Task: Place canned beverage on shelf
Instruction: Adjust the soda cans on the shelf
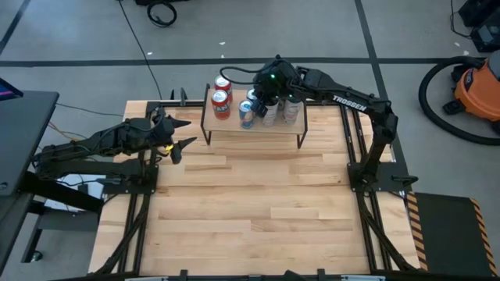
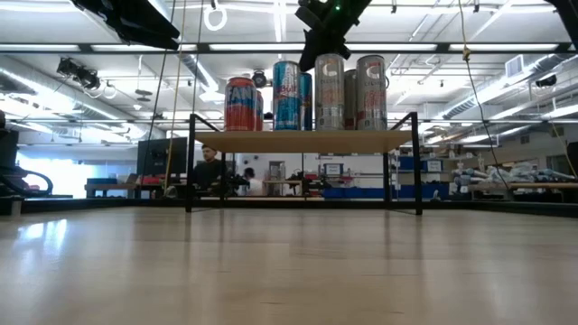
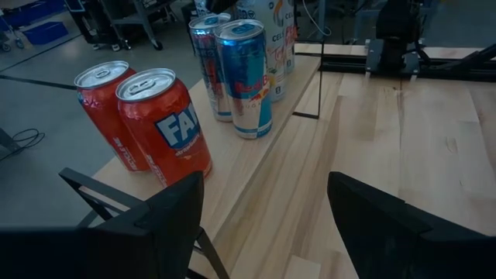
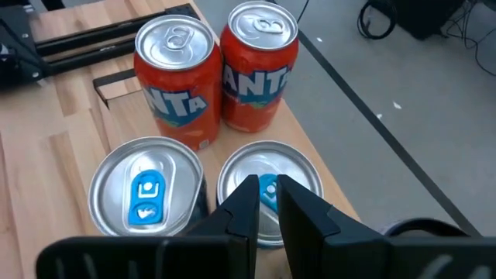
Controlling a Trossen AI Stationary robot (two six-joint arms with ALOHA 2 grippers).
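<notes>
The shelf (image 1: 234, 134), a light board on thin black legs, stands at the table's far middle. On it stand two red cans (image 1: 222, 92) at its left end, two slim blue-and-silver cans (image 1: 248, 109) beside them, and taller pale cans (image 1: 289, 111) to the right. My right gripper (image 4: 269, 190) hangs shut just above the slim blue cans (image 4: 267, 194), with nothing between its fingers; in the low view it (image 2: 312, 54) is over the can tops. My left gripper (image 1: 186, 134) waits open at the table's left, pointing toward the shelf (image 3: 256, 155).
Black rails (image 1: 351, 133) run along the table's left and right sides. The wide near part of the wooden table (image 1: 258, 211) lies in front of the shelf. An orange vacuum (image 1: 476, 86) stands on the floor beyond the far right corner. People sit in the room behind (image 2: 209, 167).
</notes>
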